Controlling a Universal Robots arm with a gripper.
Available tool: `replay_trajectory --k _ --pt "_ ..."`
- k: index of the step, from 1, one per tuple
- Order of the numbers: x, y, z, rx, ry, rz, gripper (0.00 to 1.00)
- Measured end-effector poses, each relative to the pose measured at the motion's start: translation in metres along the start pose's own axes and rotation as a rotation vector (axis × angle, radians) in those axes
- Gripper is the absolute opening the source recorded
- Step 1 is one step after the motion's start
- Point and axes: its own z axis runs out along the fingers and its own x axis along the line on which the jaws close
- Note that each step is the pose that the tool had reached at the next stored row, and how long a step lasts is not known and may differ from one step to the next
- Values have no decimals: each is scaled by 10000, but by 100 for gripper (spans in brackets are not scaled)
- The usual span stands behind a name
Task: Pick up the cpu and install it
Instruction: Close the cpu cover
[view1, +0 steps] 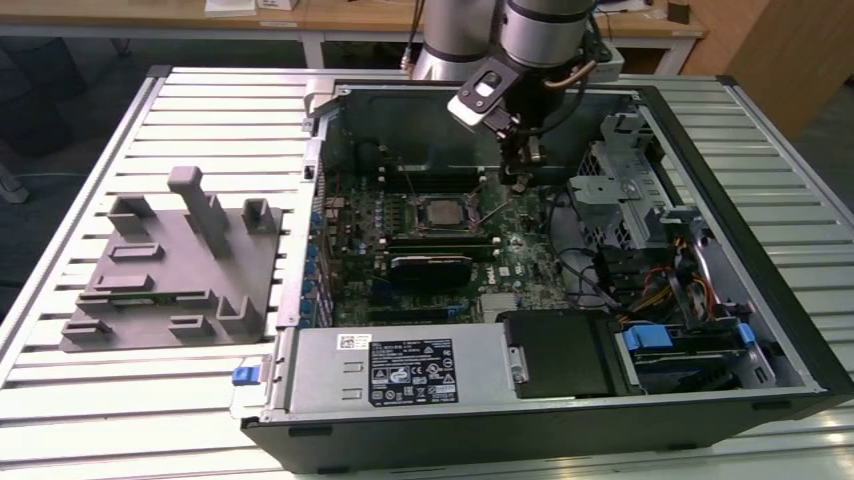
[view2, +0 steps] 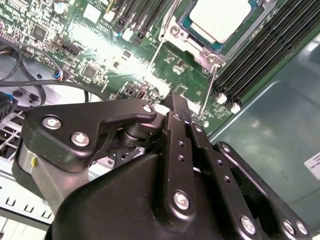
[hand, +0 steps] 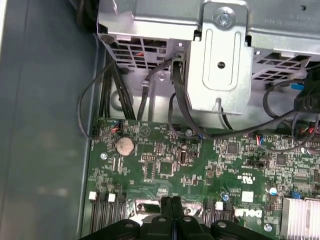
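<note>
work looks nearly done here. on the exterior view's left, a gray holder (view1: 174, 265) lies on the slatted table (view1: 80, 400). in the middle of that view, inside the open computer case (view1: 787, 350), the cpu (view1: 441, 211) already sits in its socket (view1: 414, 212) on the green board (view1: 527, 265). so the picking up and the putting in seem finished.

in the second wrist view the cpu (view2: 220, 17) is a flat square with a pale, shiny top and a thin dark edge, lying level. a thin wire lever (view2: 209, 90) beside it looks loose, so locking it down may be left to do.

just to the exterior view's right of the socket, the gripper (view1: 521, 178) hangs over the board, apart from the chip. in the first wrist view its fingers (hand: 167, 206) are pressed together with nothing between them.
</note>
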Motion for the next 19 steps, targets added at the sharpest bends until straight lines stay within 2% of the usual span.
replay_trajectory --k 9,19 --pt "11 110 20 46 -1 0 11" --pt "19 165 98 103 2 0 11"
